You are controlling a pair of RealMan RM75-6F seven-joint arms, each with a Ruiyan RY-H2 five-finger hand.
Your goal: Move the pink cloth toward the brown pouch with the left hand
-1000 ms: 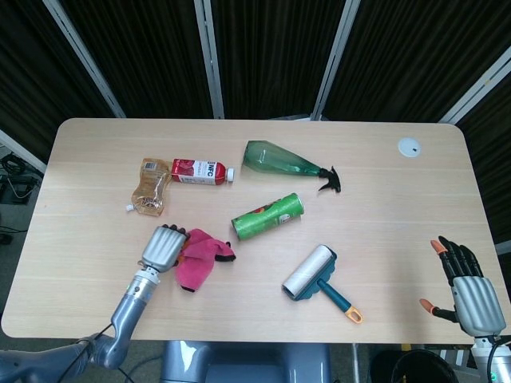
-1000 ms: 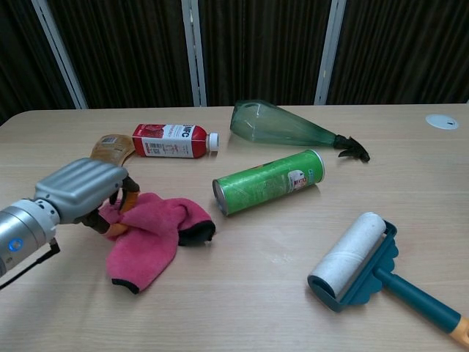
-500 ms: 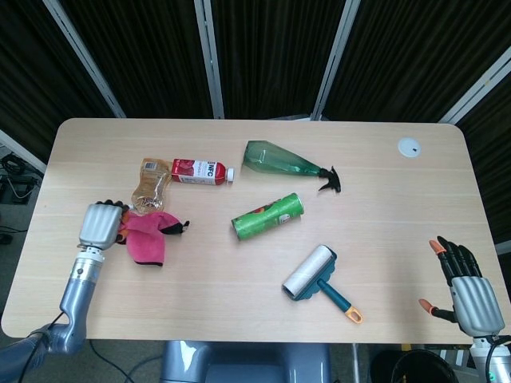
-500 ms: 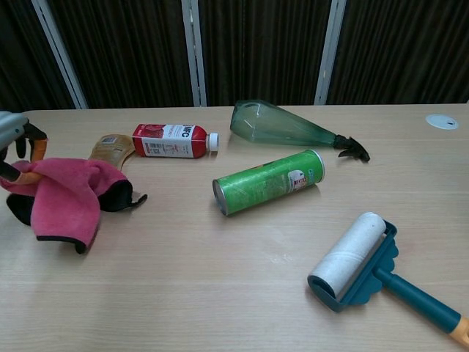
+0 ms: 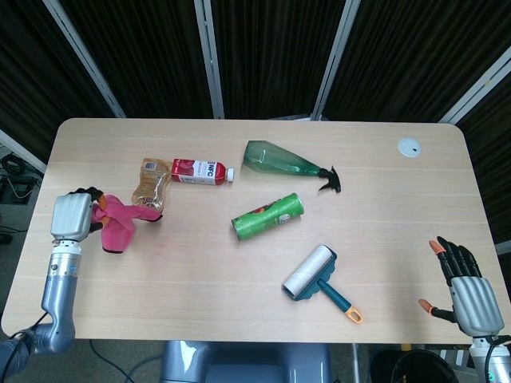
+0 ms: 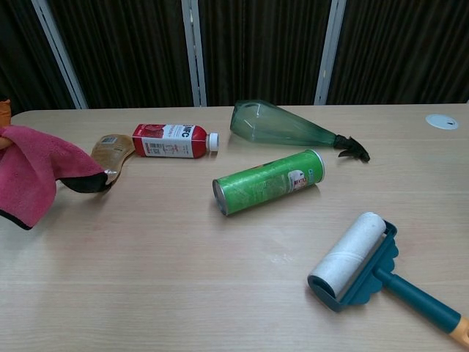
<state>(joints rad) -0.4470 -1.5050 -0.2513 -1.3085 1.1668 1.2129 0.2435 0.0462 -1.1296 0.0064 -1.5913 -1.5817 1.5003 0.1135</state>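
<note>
Pink cloth (image 5: 118, 222) hangs bunched from the left hand (image 5: 70, 217) near the table's (image 5: 239, 319) left edge, fingers closed on its upper fold, its trailing corner draped just beside the lower end of the brown pouch (image 5: 148, 187). From the chest view the cloth (image 6: 33, 169) looks lifted, its dark hem (image 6: 84, 183) reaching to the pouch (image 6: 110, 150). I'd say the job is close to done; what's left is to lower it gently so the fabric settles next to the pouch rather than over it, then ease the fingers off without dragging it back. Keep clear of the red-labelled bottle (image 5: 201, 171), which could roll. The right hand (image 5: 463, 291) sits idle at the near right corner, fingers spread, holding nothing
</note>
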